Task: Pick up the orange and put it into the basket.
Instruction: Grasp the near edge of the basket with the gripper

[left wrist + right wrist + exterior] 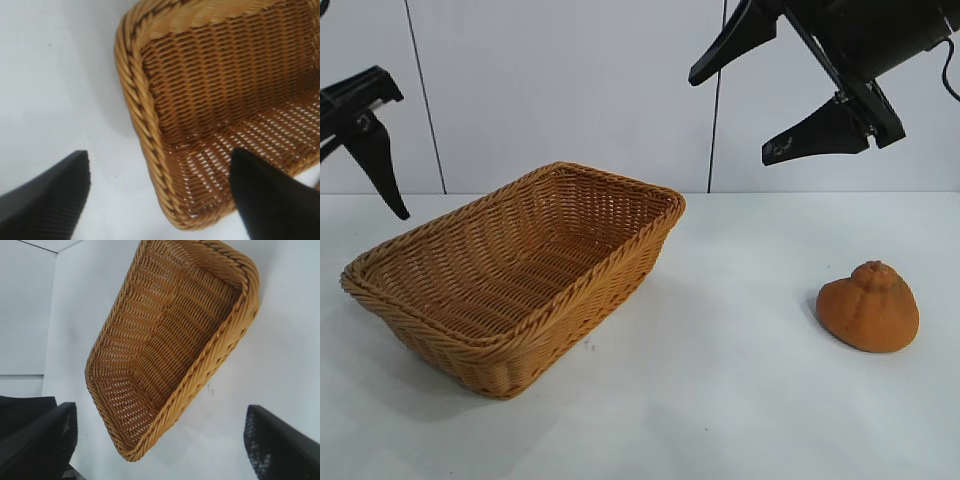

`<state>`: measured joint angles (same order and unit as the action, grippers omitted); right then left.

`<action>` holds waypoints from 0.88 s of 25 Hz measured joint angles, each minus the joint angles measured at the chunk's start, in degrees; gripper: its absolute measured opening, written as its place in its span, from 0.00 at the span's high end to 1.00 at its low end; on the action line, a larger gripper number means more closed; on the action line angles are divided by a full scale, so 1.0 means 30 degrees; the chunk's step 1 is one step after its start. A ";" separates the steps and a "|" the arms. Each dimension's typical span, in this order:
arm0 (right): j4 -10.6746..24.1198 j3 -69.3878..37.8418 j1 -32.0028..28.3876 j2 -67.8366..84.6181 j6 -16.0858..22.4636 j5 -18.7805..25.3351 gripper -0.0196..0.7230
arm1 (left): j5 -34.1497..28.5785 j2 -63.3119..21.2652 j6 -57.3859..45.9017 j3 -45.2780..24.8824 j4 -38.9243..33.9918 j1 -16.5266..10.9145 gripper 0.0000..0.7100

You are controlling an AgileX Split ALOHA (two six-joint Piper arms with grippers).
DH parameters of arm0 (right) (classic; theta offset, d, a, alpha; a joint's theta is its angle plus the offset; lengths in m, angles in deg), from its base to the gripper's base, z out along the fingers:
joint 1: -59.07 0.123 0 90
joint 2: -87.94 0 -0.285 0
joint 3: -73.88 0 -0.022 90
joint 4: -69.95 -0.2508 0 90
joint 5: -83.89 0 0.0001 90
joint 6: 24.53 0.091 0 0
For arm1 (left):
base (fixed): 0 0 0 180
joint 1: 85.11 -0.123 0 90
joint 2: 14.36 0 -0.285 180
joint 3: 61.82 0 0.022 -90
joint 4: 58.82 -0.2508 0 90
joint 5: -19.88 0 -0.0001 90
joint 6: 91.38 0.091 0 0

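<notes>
Orange (868, 307) resting on the white table (740, 400) at the lower right of the exterior frame, knob up, well apart from the basket (500, 375). Basket at left of centre, nothing inside. Right gripper (770, 95) hanging in the upper right, above and left of the fruit, fingers spread wide, nothing between them. Left gripper (160, 192) raised at the far left edge, beyond the basket's left end, fingers likewise released over one basket corner in its wrist view.
</notes>
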<state>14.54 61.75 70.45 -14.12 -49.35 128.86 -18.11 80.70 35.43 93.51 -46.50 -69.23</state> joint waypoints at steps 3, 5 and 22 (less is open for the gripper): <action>0.0000 0.0000 0.0000 0.0000 0.0017 0.0000 0.14 | 0.0659 0.1181 -0.0301 -0.0020 0.0248 0.0202 0.23; 0.0000 0.0000 0.0000 0.0000 0.0017 0.0000 0.14 | 0.1178 0.1912 -0.0428 -0.0020 0.0287 0.0419 0.23; 0.0000 0.0000 0.0000 0.0000 0.0034 0.0000 0.14 | 0.4456 0.6158 -0.1297 -0.0020 0.0328 0.0857 0.70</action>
<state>14.54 61.75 70.45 -14.12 -49.25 128.86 -4.74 99.18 31.54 93.45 -45.52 -66.66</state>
